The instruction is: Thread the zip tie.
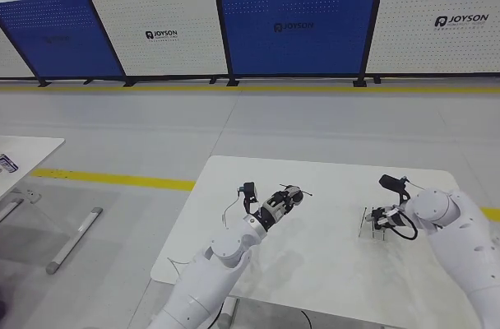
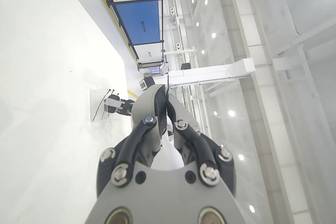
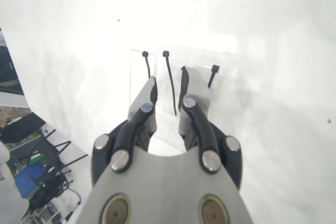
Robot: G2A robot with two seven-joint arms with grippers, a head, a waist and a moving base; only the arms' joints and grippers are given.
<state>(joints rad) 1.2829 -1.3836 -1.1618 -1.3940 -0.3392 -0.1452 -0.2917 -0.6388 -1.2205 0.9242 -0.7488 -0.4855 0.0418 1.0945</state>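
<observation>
There, the white table (image 1: 316,263) carried a clear plate (image 3: 136,70) toward its right side, and the right gripper (image 3: 169,74) hung just above that plate with fingers spread, one to each side of the middle zip tie (image 3: 172,88) of three standing there. Well apart, the left gripper (image 2: 166,93) was over the table's middle, pinched tight on a black zip tie (image 2: 167,79) whose thin end stuck out past the fingertips.
</observation>
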